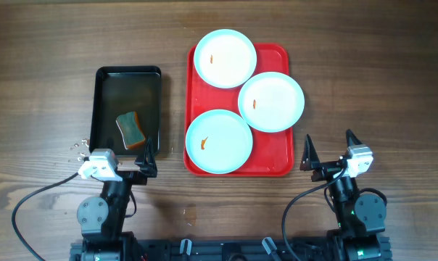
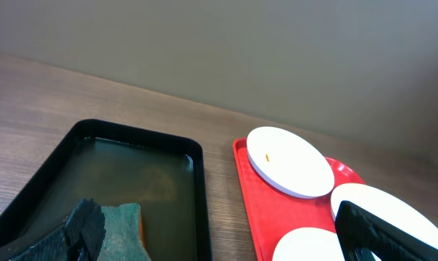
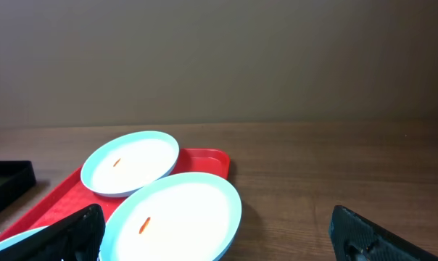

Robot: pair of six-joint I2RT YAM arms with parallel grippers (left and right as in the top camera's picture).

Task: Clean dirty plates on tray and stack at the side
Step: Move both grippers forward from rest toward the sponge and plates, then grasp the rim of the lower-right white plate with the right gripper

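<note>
The bench is brown wood, matt, with a clear lengthwise grain. The tray on it is red plastic with a slight gloss on its rim. The plates lying in the tray are smooth, pale blue and faintly shiny. Left of the tray, the black tray looks like glossy plastic, and its sponge has a coarse green face
</note>
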